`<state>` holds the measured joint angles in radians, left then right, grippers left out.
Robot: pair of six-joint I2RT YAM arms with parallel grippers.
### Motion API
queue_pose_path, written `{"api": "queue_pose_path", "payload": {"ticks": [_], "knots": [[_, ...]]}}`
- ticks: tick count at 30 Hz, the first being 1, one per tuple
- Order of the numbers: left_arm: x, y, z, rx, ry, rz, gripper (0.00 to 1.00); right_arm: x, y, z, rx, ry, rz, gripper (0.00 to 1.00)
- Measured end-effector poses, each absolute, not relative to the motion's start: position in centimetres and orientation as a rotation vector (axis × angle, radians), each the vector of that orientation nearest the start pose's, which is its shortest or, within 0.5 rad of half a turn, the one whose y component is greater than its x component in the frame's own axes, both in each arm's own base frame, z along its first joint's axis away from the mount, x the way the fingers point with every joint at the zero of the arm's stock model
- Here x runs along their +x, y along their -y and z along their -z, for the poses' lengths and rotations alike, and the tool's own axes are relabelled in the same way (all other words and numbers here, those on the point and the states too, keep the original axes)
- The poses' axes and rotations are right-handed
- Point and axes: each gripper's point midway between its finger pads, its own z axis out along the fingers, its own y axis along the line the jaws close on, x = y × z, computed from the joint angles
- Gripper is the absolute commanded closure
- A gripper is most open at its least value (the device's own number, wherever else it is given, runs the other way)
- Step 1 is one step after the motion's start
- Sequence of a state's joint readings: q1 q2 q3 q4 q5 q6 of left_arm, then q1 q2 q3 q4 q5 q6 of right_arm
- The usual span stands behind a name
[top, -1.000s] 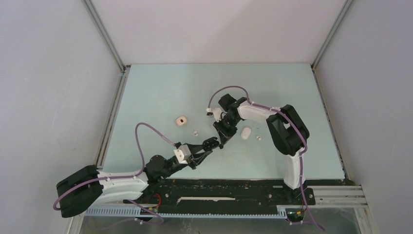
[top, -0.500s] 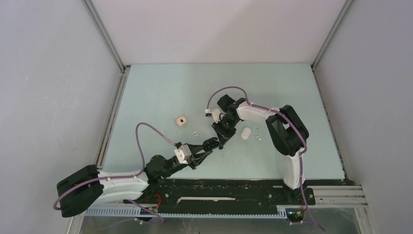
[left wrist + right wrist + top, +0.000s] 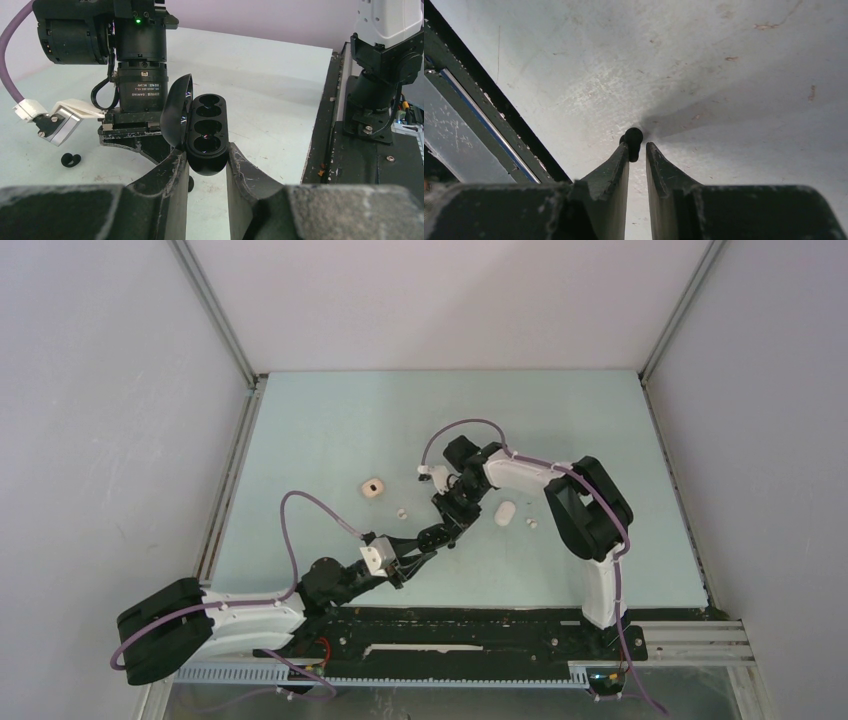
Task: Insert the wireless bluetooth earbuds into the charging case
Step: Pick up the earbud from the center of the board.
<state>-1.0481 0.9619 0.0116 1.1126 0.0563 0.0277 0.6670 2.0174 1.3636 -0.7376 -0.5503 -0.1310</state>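
Over the middle of the pale green worktop [image 3: 330, 420] the two arms meet nose to nose. There the left tool [image 3: 206, 152] is clamped partway shut round the bottom of a black case [image 3: 206, 125], which has its lid flipped open. Then the right tool [image 3: 637, 146] is nearly closed, its tips not yet gripping a black earbud [image 3: 633, 137] on the table. Looks like the pick-up step to me. Next it'd need to close on the bud and lift it off the table.

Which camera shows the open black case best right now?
Left wrist: the black case sits clamped in the left gripper, lid open, sockets facing the lens. Top external shows just a dark blur there; right wrist misses it, framing a black earbud.
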Motion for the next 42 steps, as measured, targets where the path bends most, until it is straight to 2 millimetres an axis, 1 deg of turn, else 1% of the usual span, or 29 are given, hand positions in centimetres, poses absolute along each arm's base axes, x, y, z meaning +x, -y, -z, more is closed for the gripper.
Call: {"api": "queue_pose_path", "payload": {"ticks": [7, 12, 16, 18, 21, 24, 26, 29, 31, 32, 35, 38, 40, 42], "knots": [[14.9, 27.6, -16.4, 0.794, -1.236, 0.879, 1.00, 22.6, -30.0, -2.1, -1.265, -2.715, -0.891, 0.83], [14.9, 27.6, -16.4, 0.794, -1.237, 0.879, 1.00, 22.6, -30.0, -2.2, -1.272, -2.709, -0.873, 0.95], [14.9, 27.6, -16.4, 0.795, -1.238, 0.878, 1.00, 22.9, -29.7, -2.5, -1.281, -2.693, -0.838, 0.99], [14.9, 27.6, -16.3, 0.796, -1.240, 0.878, 1.00, 23.0, -29.5, -3.1, -1.291, -2.673, -0.822, 1.00], [14.9, 27.6, -16.2, 0.800, -1.246, 0.876, 1.00, 23.4, -28.9, -4.7, -1.304, -2.626, -0.804, 1.00], [14.9, 27.6, -16.1, 0.802, -1.249, 0.876, 1.00, 24.4, -27.7, -7.2, -1.292, -2.562, -0.805, 1.00], [14.8, 27.6, -16.1, 0.804, -1.249, 0.878, 1.00, 25.3, -26.2, -9.1, -1.278, -2.513, -0.797, 1.00], [14.7, 27.6, -16.0, 0.809, -1.247, 0.881, 1.00, 25.8, -23.7, -11.7, -1.301, -2.439, -0.767, 1.00], [14.6, 27.7, -15.9, 0.818, -1.248, 0.886, 1.00, 25.1, -22.7, -13.3, -1.362, -2.380, -0.746, 1.00], [14.5, 27.8, -15.8, 0.825, -1.250, 0.889, 1.00, 24.4, -22.4, -14.2, -1.413, -2.338, -0.733, 1.00], [14.4, 28.0, -15.3, 0.844, -1.262, 0.892, 1.00, 21.7, -22.1, -16.9, -1.596, -2.179, -0.686, 1.00], [14.4, 28.3, -14.8, 0.872, -1.275, 0.890, 1.00, 18.6, -21.7, -19.0, -1.768, -2.039, -0.672, 1.00], [14.3, 28.6, -14.2, 0.896, -1.290, 0.889, 1.00, 17.5, -21.1, -19.8, -1.835, -1.988, -0.662, 1.00], [14.3, 28.9, -13.7, 0.924, -1.305, 0.885, 1.00, 16.8, -20.3, -19.9, -1.902, -1.972, -0.634, 1.00]]}}
